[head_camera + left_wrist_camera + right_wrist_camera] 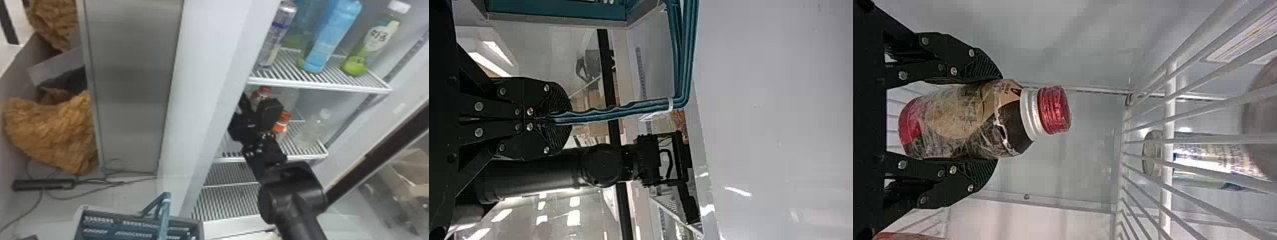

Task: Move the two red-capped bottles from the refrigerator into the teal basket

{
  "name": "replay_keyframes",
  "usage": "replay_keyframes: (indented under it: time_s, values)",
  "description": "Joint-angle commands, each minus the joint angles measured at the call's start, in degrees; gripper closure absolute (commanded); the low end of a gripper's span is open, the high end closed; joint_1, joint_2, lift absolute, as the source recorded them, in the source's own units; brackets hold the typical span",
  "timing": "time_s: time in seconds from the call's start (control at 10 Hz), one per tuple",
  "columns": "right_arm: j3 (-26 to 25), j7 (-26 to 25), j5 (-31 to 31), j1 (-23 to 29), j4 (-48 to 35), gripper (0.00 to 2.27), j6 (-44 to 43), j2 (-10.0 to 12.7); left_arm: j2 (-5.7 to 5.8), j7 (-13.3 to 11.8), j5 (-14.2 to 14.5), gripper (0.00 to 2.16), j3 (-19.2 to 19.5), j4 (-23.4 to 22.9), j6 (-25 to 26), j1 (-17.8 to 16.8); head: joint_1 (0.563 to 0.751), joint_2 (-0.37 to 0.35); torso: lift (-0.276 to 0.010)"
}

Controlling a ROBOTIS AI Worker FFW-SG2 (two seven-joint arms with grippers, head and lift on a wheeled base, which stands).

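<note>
In the head view my right gripper [257, 110] is inside the refrigerator on the middle shelf, at a red-capped bottle [264, 90]. The right wrist view has my right gripper [990, 120] with a finger against each side of that bottle [960, 120], its red cap beyond the fingertips. Another red-capped bottle [281, 126] stands on the same shelf, just right of the gripper and partly hidden by it. The teal basket [200, 228] is at the head view's bottom edge, handle raised. My left gripper [546, 119] is closed around the basket's handle [629, 109] in the left wrist view.
A clear bottle [311, 132] stands farther right on the middle shelf [306, 157]. The upper shelf [319, 85], holding several bottles and a can, lies above the right gripper. The white refrigerator wall [204, 95] rises left of the right arm.
</note>
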Motion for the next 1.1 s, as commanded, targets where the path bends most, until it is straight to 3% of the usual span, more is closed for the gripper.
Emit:
replay_keyframes:
  time_s: [0.0,1.0]
  values:
    - [-0.46,0.01,-0.88,3.31,-4.49,0.88,1.63,-0.56,-0.09,0.01,0.0,1.16,0.08,-0.01,0.0,0.0,0.695,-0.35,-0.224]
    - [-10.63,2.04,-5.45,27.22,-32.19,0.87,11.2,0.67,0.0,-0.08,0.0,1.16,0.08,0.13,0.0,-0.14,0.695,-0.35,-0.224]
